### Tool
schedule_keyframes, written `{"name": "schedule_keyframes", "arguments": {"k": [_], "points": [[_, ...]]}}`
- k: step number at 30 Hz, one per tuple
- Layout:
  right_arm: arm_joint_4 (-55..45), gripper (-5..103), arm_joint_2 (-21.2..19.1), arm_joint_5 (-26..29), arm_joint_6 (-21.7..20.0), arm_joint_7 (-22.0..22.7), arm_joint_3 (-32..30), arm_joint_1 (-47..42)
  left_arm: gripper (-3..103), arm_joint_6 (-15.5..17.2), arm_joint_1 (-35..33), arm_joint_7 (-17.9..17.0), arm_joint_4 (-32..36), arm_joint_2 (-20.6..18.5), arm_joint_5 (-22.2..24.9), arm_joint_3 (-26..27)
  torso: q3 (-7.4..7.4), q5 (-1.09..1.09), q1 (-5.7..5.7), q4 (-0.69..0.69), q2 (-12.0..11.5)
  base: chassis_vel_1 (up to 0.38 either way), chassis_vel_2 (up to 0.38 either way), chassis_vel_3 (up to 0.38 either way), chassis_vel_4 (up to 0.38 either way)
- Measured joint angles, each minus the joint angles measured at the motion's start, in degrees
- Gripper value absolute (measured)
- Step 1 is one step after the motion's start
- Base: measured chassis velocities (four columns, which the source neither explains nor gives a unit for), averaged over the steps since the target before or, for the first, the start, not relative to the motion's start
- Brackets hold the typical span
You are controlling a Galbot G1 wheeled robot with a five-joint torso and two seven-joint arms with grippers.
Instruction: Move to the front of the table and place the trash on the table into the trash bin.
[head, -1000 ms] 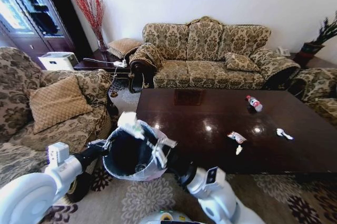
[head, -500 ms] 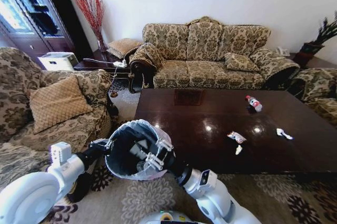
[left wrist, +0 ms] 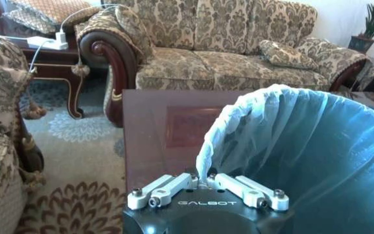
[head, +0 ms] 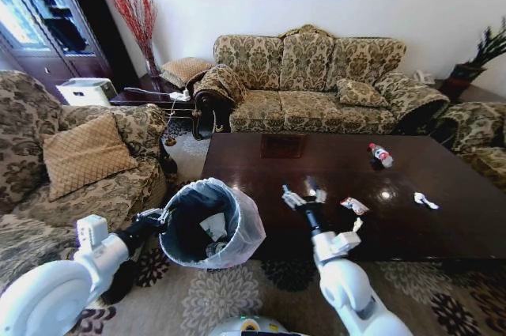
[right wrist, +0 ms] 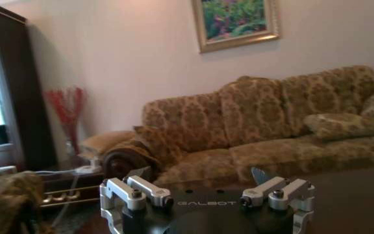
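The black trash bin (head: 202,229) with its white bag hangs beside the table's (head: 261,182) left front corner. My left gripper (head: 160,217) is shut on the bag-covered rim (left wrist: 208,179). White paper (head: 213,228) lies inside the bin. My right gripper (head: 302,192) is open and empty above the table's front middle, its fingers (right wrist: 136,174) spread wide. To its right on the dark top lie a wrapper (head: 355,205), a small white scrap (head: 358,224) and a white wad (head: 425,200). A red-labelled bottle (head: 381,154) lies farther back.
A patterned sofa (head: 316,83) stands behind the table. An armchair (head: 87,158) with a cushion sits at the left and another armchair (head: 482,142) at the right. A side table (head: 150,95) with cables is at the back left. Patterned carpet (head: 213,296) lies below.
My right arm has swung out of the bin's mouth, up and to the right, over the table. The bin has tilted slightly with the left gripper still holding its rim.
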State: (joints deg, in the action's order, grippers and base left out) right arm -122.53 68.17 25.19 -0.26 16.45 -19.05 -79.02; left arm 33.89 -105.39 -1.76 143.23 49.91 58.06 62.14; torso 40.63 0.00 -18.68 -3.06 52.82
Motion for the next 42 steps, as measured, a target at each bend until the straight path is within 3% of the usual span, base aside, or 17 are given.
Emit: {"name": "schedule_keyframes", "arguments": {"k": [13, 18, 23, 26, 28, 30, 31, 33, 36, 42], "points": [[10.38, 100, 0.42, 3.59, -0.55, -0.37, -4.52, 1.1, 0, -0.19, 0.43, 0.29, 0.0, 0.4, -0.45, -1.11, 0.0, 0.01, 0.0, -0.03, 0.0, -0.209, -0.197, 0.202, 0.2], [17.44, 100, 0.8, 1.28, -2.25, -2.03, -4.53, 3.25, 0, -0.29, 0.33, 0.46, 0.01, 0.61, -1.11, -1.77, 0.01, 0.06, -0.01, -0.02, 0.0, -0.164, -0.133, 0.134, 0.114], [24.98, 100, 1.4, -0.57, -1.84, -2.78, -4.27, 5.55, 0, -0.37, 0.19, 0.46, 0.0, 0.85, -1.55, -2.03, 0.0, -0.06, 0.0, 0.0, 0.0, -0.001, 0.008, -0.005, -0.001], [27.98, 103, 1.27, -0.83, -1.16, -3.4, -4.25, 6.47, 0, -0.48, 0.15, 0.48, 0.0, 0.92, -1.9, -2.33, 0.0, -0.03, 0.0, 0.04, 0.0, 0.073, 0.055, -0.037, -0.041], [30.38, 96, 0.92, -0.13, -0.59, -4.26, -4.21, 7.31, 0, -0.69, 0.07, 0.65, 0.0, 0.95, -2.69, -2.8, 0.0, -0.03, 0.0, 0.01, 0.0, 0.022, 0.03, -0.009, -0.004], [30.72, 96, 0.77, 0.66, -0.7, -4.55, -4.21, 7.5, 0, -0.79, 0.06, 0.81, 0.0, 0.97, -3.1, -2.98, 0.0, -0.03, 0.0, -0.02, 0.0, 0.0, 0.0, 0.0, 0.0], [30.91, 86, 0.71, 1.29, -0.84, -4.81, -4.21, 7.65, 0, -0.9, 0.05, 0.97, 0.0, 1.03, -3.42, -3.2, 0.0, 0.02, 0.0, -0.03, 0.0, 0.0, 0.0, 0.0, 0.0], [30.99, 86, 0.71, 1.45, -0.89, -4.86, -4.21, 7.71, 0, -0.94, 0.06, 1.06, 0.0, 1.08, -3.52, -3.3, 0.01, 0.03, 0.0, -0.03, 0.0, 0.0, 0.0, 0.0, 0.0], [31.12, 70, 0.72, 1.64, -0.93, -4.88, -4.22, 7.74, 0, -0.97, 0.03, 1.11, 0.0, 1.13, -3.63, -3.36, 0.01, -0.01, 0.0, -0.04, 0.0, 0.0, 0.0, 0.0, 0.0], [31.75, 54, 0.77, 1.95, -0.67, -4.88, -4.2, 7.79, 0, -1.06, -0.14, 1.11, 0.0, 1.18, -3.73, -3.18, 0.0, -0.02, 0.0, 0.01, 0.0, 0.0, 0.0, 0.0, 0.0]]}}
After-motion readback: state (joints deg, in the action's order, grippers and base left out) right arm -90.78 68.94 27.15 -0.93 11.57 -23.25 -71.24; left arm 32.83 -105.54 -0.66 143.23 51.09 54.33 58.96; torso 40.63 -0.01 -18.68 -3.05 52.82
